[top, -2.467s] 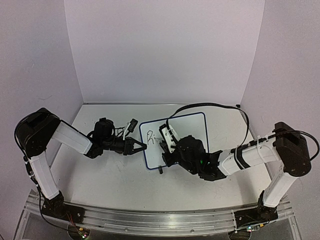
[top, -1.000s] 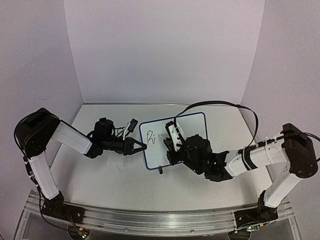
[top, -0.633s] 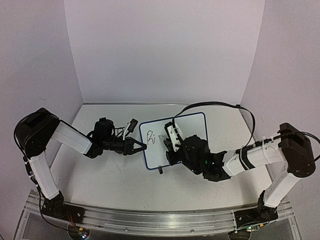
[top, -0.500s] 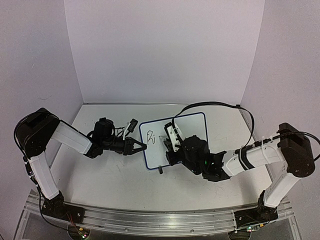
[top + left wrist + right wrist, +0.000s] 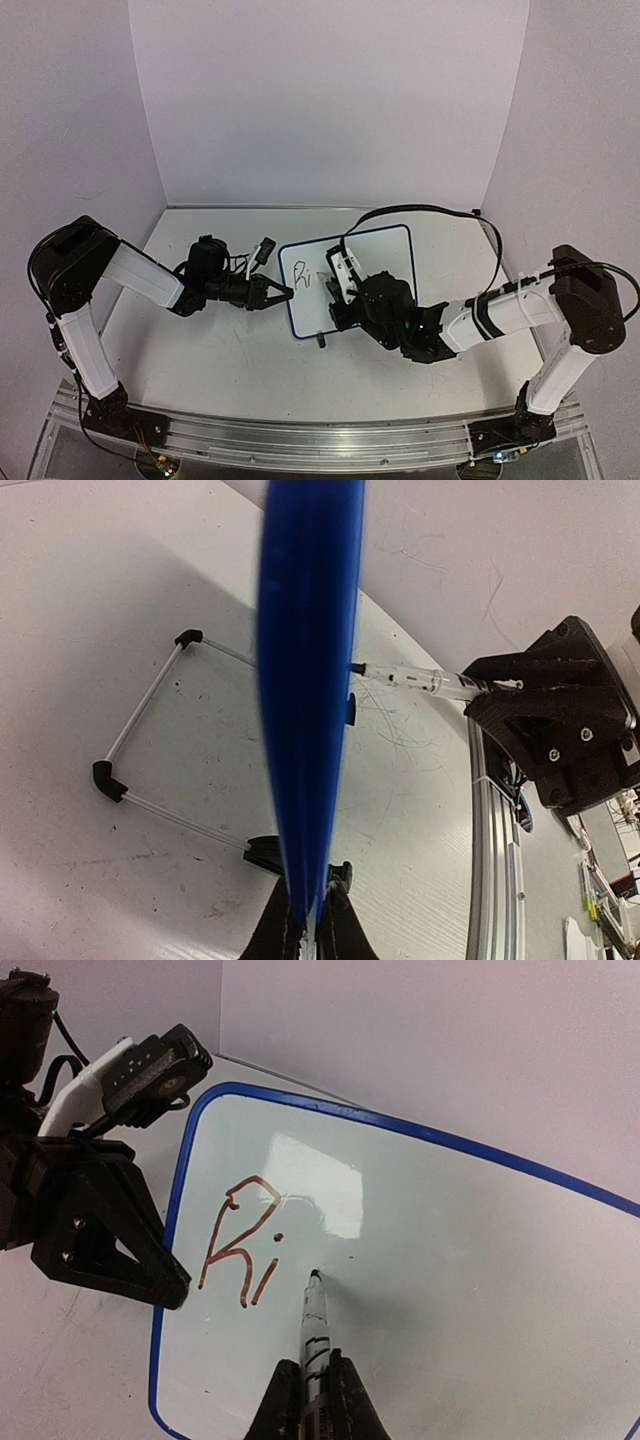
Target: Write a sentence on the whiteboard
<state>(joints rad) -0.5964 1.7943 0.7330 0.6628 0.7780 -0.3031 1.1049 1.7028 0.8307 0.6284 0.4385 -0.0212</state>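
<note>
at mid worktop (image 5: 230, 340), whiteboard (image 5: 385, 250) stands propped, left hand (image 5: 287, 293) clamped on its left rim. right hand (image 5: 318, 1380) grips marker (image 5: 314, 1320), tip touching board just right of sentence (image 5: 240, 1245), which reads only "ri".

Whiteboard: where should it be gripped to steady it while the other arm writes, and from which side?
Probably pinch the thin blue rim at its left edge, coming edge-on from the left, as the left gripper does. The whiteboard leans on a wire stand, and this approach leaves the writing face clear for the marker in the right gripper.
</note>
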